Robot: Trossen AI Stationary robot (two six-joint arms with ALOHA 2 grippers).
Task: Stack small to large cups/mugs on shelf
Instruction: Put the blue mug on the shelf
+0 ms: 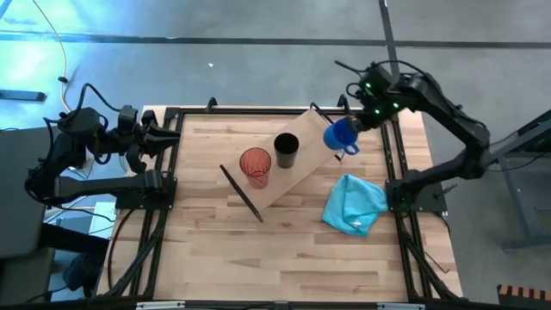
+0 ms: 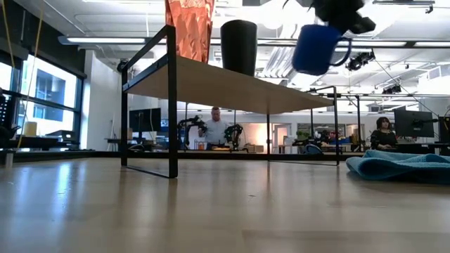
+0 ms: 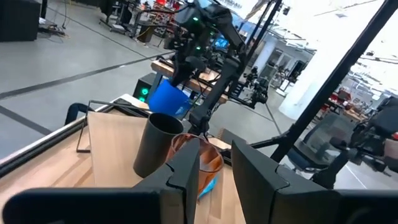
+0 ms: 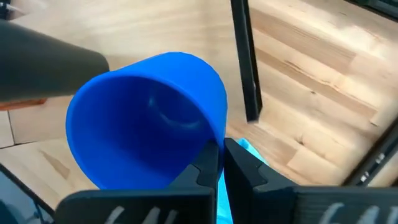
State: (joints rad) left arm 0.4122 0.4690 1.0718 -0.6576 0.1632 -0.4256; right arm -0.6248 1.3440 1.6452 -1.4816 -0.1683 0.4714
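The shelf (image 1: 297, 178) lies slantwise on the table, standing on its black brackets (image 2: 171, 105). The orange-red tumbler (image 1: 255, 166) and the black cup (image 1: 286, 151) stand upright on it, side by side. My right gripper (image 1: 360, 123) is shut on the blue mug (image 1: 341, 136) over the shelf's far right end. In the low view the mug (image 2: 318, 48) hangs tilted above the board. My left gripper (image 1: 164, 138) waits open and empty at the table's left edge. My right gripper pinches the blue mug's wall at the rim (image 4: 214, 140) between its two fingers. One finger (image 4: 204, 167) seems to be inside the mug and one outside. The fingers slant down from the table's far right. The mug is lifted clear of the shelf, tilted, handle (image 2: 344, 53) outward.
A crumpled light blue cloth (image 1: 353, 204) lies on the table to the right of the shelf; it also shows in the low view (image 2: 397, 165). Black rails (image 1: 169, 172) frame the tabletop. People sit in the room beyond the table.
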